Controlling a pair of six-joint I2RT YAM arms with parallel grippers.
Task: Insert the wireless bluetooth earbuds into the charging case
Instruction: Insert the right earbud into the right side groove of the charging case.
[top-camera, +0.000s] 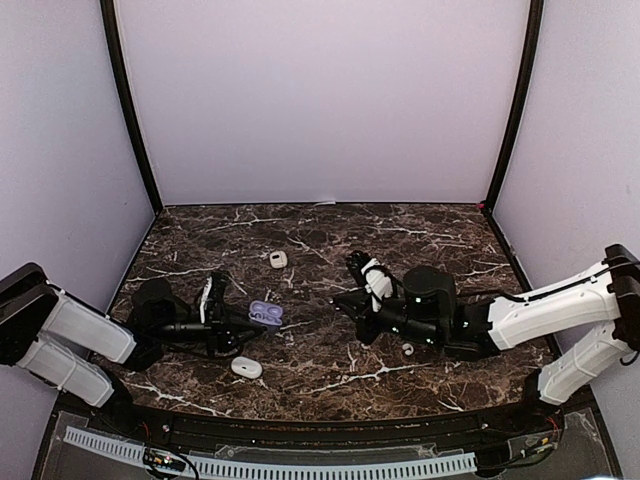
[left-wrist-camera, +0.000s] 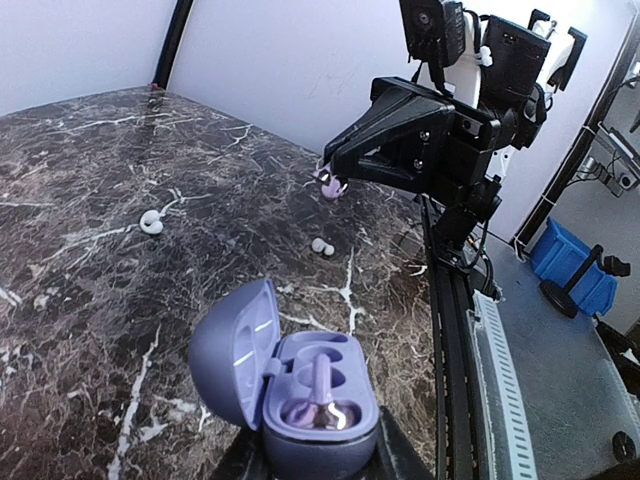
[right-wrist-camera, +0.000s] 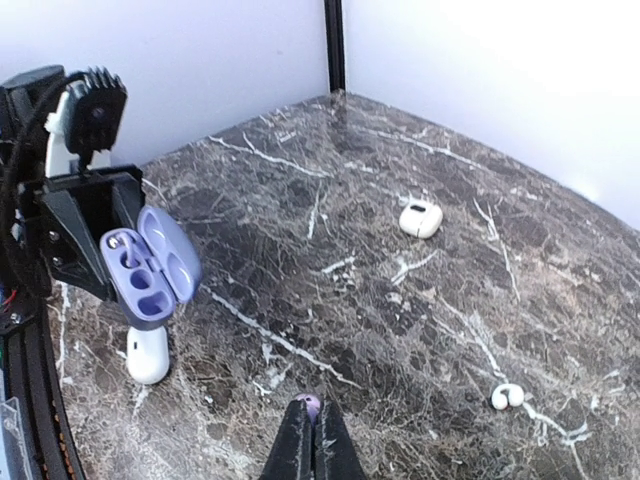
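Near table's middle, your left gripper (top-camera: 244, 322) clamps the open purple case (left-wrist-camera: 300, 390) w/ a seated bud (left-wrist-camera: 318, 410) inside. Your right gripper (right-wrist-camera: 308, 432) pinches a lilac bud (right-wrist-camera: 308, 402), fingers closed on it, well apart from case.

My left arm (top-camera: 78, 335) and my right arm (top-camera: 548, 305) both have smooth white shells with round black joints. Each ends in a boxy black plastic claw: the left gripper (top-camera: 255, 320) and the right gripper (right-wrist-camera: 310, 420). The right one has thin black fingers (right-wrist-camera: 292, 452) and white clips.
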